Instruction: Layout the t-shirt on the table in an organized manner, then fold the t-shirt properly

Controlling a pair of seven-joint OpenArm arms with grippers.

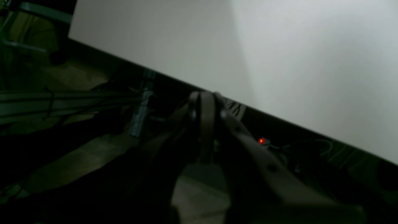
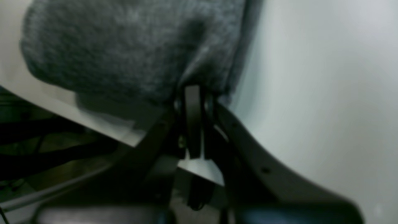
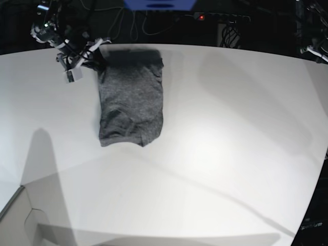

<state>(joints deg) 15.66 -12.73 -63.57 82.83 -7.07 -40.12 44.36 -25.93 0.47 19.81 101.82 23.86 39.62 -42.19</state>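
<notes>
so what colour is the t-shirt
Heathered charcoal grey, plain with no print: the t-shirt shows best in the base view.

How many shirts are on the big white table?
1. The grey t-shirt lies folded into a long strip near the far left part of the table. Nothing else like it shows; the fold hides its sleeves.

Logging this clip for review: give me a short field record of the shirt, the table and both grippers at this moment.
t-shirt: grey, folded into a narrow upright rectangle, lying flat at the far left of the table
table: white, otherwise bare in the base view
right gripper: shut, holding nothing, by the shirt's far edge near the table's rim
left gripper: shut, holding nothing, past the table edge, away from the shirt
fold state: folded; the lower end looks slightly rumpled
</notes>
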